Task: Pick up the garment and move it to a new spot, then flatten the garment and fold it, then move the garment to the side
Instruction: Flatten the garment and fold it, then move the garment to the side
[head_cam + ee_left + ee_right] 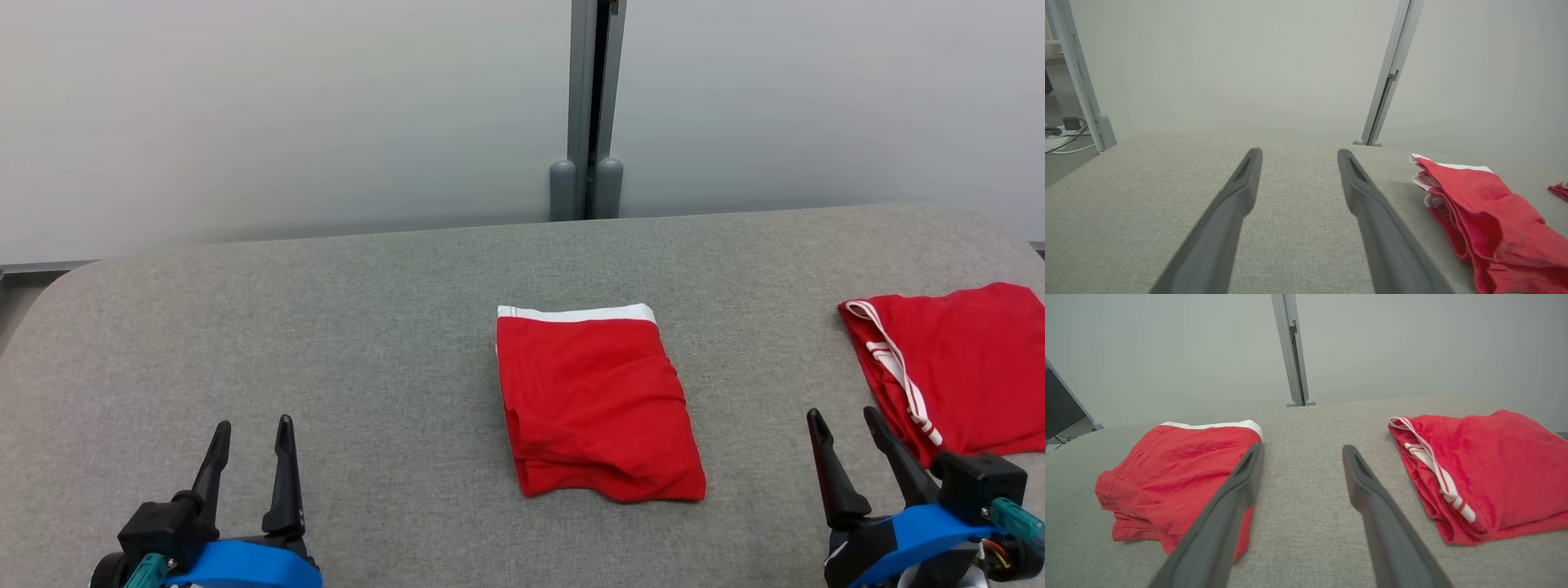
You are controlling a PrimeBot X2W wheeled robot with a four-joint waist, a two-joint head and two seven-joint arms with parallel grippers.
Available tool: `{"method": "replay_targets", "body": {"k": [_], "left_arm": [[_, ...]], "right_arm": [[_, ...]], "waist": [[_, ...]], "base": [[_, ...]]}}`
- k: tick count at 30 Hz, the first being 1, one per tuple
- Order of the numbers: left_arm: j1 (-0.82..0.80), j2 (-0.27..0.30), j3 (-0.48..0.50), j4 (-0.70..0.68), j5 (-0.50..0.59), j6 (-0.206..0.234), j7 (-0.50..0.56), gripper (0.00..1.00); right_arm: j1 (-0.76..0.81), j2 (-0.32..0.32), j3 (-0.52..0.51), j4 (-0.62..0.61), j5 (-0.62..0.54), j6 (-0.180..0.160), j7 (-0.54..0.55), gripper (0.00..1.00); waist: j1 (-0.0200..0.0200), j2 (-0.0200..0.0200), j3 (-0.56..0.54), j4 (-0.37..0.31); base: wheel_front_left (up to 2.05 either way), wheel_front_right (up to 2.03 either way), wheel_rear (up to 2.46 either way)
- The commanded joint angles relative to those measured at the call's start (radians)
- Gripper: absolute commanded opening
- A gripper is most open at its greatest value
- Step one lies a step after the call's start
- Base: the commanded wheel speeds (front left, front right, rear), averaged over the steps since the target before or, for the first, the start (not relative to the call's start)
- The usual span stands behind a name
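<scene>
Grey table (326,327) | garment (596,400) folded | second garment (971,359) cropped | left fingers (286,474), right fingers (830,469) apart, empty

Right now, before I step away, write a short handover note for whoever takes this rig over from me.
Both open, empty: left gripper near left of the table, right gripper near right.
The folded red garment, white band at its far edge, lies mid-table; a second red garment, with striped cord, lies by the right edge.
Done: folding, by the look of it.
Left: probably moving the folded one aside.
</scene>
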Motion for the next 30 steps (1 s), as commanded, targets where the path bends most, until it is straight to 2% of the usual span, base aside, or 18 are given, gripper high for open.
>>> {"method": "replay_targets", "body": {"k": [1, 10, 13, 17, 20, 27, 30], "left_arm": [[-0.001, -0.002, -0.003, 0.003, 0.004, -0.004, -0.004, 1.0], [-0.007, -0.004, -0.006, -0.002, 0.007, -0.006, -0.004, 1.0], [-0.028, 0.001, -0.008, -0.014, 0.01, -0.006, -0.004, 1.0], [-0.059, 0.006, -0.019, -0.031, 0.012, -0.007, -0.004, 1.0], [-0.085, 0.007, -0.032, -0.036, 0.013, -0.007, -0.004, 1.0], [-0.131, 0.002, -0.052, -0.041, 0.007, -0.008, -0.004, 1.0], [-0.138, 0.0, -0.057, -0.041, 0.003, -0.008, -0.004, 1.0]], "right_arm": [[-0.009, -0.005, 0.003, 0.004, -0.004, 0.0, 0.001, 1.0], [-0.039, -0.003, 0.027, 0.009, 0.007, 0.0, 0.05, 1.0], [-0.101, -0.004, 0.059, 0.017, 0.023, 0.0, 0.132, 1.0], [-0.218, 0.022, 0.063, 0.085, 0.036, 0.0, 0.359, 1.0], [-0.316, 0.043, 0.052, 0.14, 0.021, 0.0, 0.464, 1.0], [-0.461, 0.079, -0.022, 0.32, -0.066, 0.0, 0.57, 1.0], [-0.487, 0.084, -0.013, 0.377, -0.066, 0.0, 0.589, 1.0]], "waist": [[0.0, -0.0001, 0.0, 0.002], [0.0, -0.0001, 0.013, 0.013], [0.0, -0.0001, 0.044, 0.023], [0.0, -0.0001, 0.102, 0.052], [0.0, -0.0001, 0.14, 0.08], [0.0, -0.0001, 0.21, 0.134], [0.0, -0.0001, 0.223, 0.146]], "base": [[0.0, 0.0, 0.0], [0.0, 0.0, 0.0], [0.0, 0.0, 0.0], [0.0, 0.0, 0.0], [0.0, 0.0, 0.0], [0.0, 0.0, 0.0], [0.0, 0.0, 0.0]]}}
